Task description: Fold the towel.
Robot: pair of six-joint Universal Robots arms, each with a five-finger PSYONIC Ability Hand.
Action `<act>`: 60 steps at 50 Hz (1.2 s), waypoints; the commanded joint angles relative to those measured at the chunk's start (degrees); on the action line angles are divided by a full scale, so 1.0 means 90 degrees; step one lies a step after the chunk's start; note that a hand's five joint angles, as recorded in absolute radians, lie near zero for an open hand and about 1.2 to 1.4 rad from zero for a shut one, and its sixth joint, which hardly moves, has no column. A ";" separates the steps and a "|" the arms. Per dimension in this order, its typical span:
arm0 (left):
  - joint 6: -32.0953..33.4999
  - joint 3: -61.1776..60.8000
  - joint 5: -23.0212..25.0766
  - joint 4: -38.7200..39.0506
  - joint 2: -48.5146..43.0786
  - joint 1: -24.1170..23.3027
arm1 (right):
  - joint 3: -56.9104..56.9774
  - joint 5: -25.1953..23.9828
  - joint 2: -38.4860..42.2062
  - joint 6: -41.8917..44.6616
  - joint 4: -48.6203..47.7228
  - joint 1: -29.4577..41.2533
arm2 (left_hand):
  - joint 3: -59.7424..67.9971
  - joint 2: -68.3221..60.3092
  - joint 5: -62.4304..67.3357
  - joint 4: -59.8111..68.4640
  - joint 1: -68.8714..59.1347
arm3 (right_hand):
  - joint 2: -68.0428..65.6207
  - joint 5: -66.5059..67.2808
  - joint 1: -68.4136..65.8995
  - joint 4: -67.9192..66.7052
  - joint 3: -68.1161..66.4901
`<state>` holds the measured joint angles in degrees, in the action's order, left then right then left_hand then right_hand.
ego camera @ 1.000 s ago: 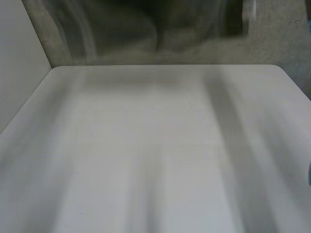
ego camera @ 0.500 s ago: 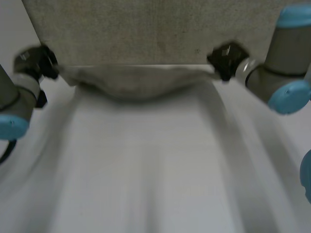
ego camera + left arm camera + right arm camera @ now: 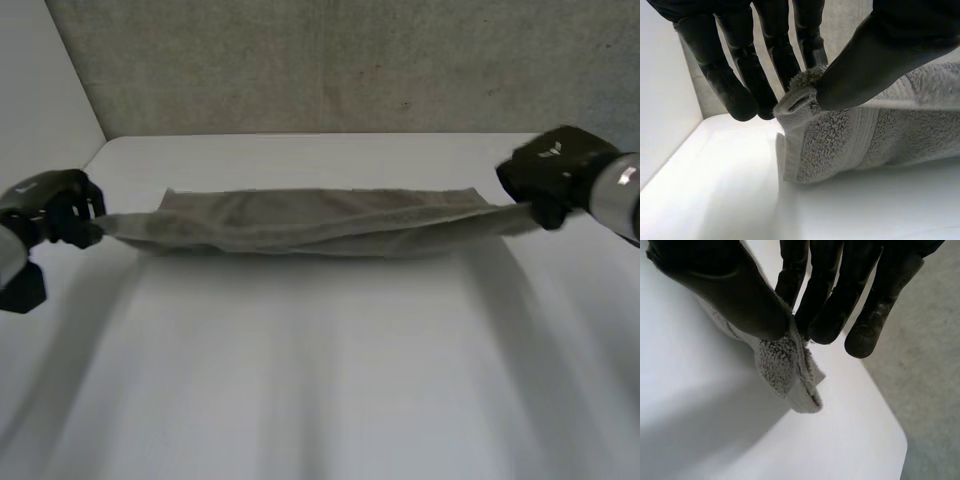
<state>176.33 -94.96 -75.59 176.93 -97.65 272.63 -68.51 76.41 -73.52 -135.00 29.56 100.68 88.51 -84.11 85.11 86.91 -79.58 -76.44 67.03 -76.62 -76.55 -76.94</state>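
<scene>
"Two hands on one towel [image 3: 310, 222]. Why is it stretched out like that?"

"Each end is pinched. The left hand [image 3: 55, 210] nips the hemmed corner between its thumb and fingers [image 3: 775, 55]. The right hand [image 3: 550, 175] grips the opposite end the same way, thumb pressed to fingertips, with a small tuft poking past."

"And where is the towel?"

"It runs as a long, bunched band across the far half of the table [image 3: 320, 400], pulled taut from hand to hand. Its middle sags only a little. I cannot tell whether it touches the surface."

"So why the pull?"

"My guess is that the tension draws out wrinkles and straightens the long edge, so the cloth can be laid flat before any fold. Holding the ends well apart also stops it doubling up by accident."
</scene>
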 commanded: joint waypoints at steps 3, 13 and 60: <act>0.0445 -0.0601 0.0741 -0.0304 0.0773 0.0479 | -0.0504 -0.0160 -0.0093 0.1289 0.0994 -0.0445 | -0.0945 0.0456 -0.1678 -0.0768 -0.0047 | -0.0396 0.0330 -0.0375 -0.0383 -0.0340; 0.0593 0.0284 0.0635 -0.0274 -0.0864 0.0012 | 0.0675 -0.0131 0.1271 0.1260 0.0232 -0.0251 | -0.0945 0.0456 -0.1678 -0.0768 -0.0047 | -0.0396 0.0330 -0.0375 -0.0383 -0.0340; 0.0544 0.7251 -0.1650 -0.1143 -0.5860 -0.1532 | 0.6947 0.1011 0.6139 0.0217 -0.0989 0.0687 | -0.8643 0.8154 -0.9376 -0.8466 0.7651 | 0.7382 -0.7448 0.7403 0.7395 0.7438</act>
<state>181.41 -29.03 -90.40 166.85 -152.40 260.51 -6.84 83.76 -16.15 -130.79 22.56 105.02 40.39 -38.79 40.49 37.91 -36.76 -19.88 10.20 -21.37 -21.61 -21.45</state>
